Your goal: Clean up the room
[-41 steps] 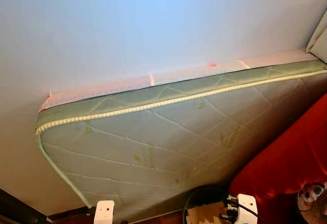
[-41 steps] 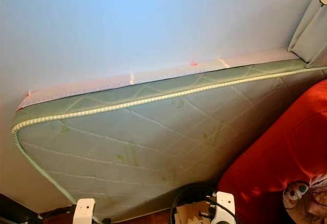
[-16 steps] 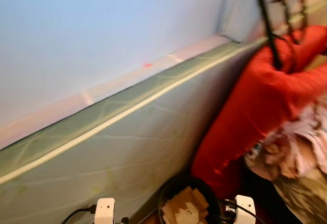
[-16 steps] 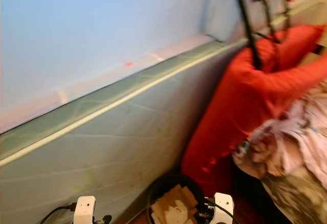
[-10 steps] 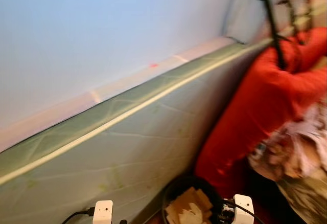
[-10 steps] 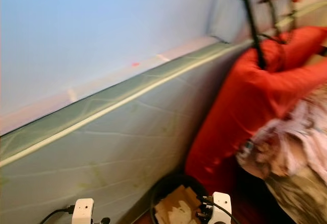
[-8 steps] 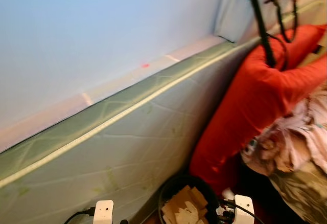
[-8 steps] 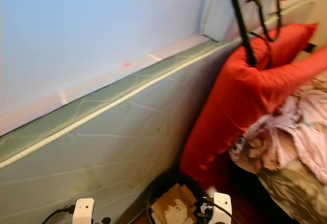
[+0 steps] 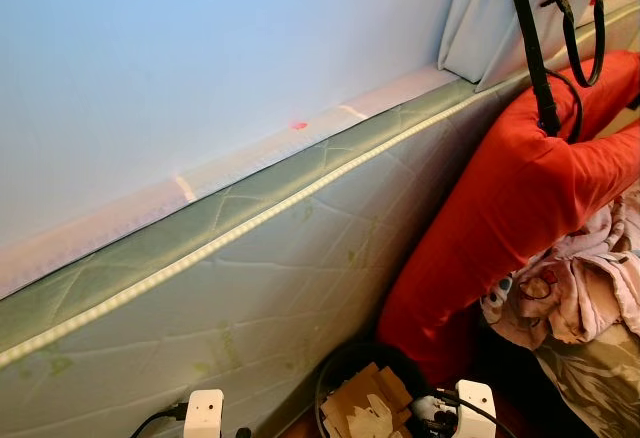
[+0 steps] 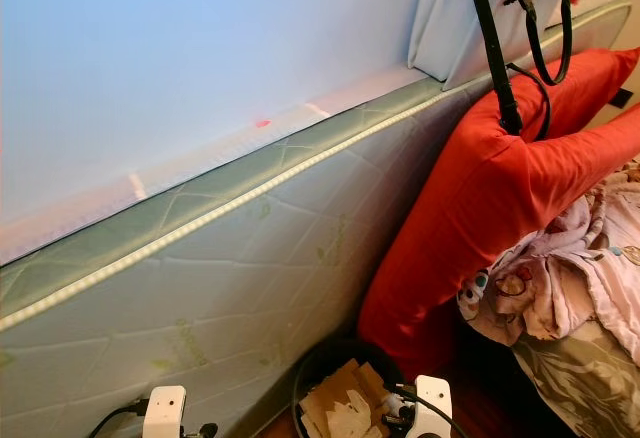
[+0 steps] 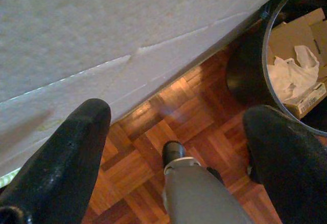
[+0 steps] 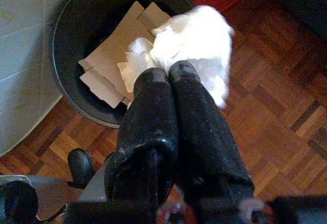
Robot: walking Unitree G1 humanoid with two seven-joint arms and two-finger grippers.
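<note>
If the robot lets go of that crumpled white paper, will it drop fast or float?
The crumpled white paper wad, pinched by the right gripper, looks thin and puffy, so probably light and slow-falling. It likely squashes easily. Hanging over the round black bin's rim, it might land outside.

Left end effector (image 11: 173, 132) spread wide; right end effector (image 12: 171, 78) fingers pressed together.

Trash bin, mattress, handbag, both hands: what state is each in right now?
Trash bin: open, cardboard scraps inside.
Mattress: upright on edge against the wall.
Handbag: resting atop the mattress.
Right hand: shut on white wad, above the bin's edge.
Left hand: open, nothing held.
</note>
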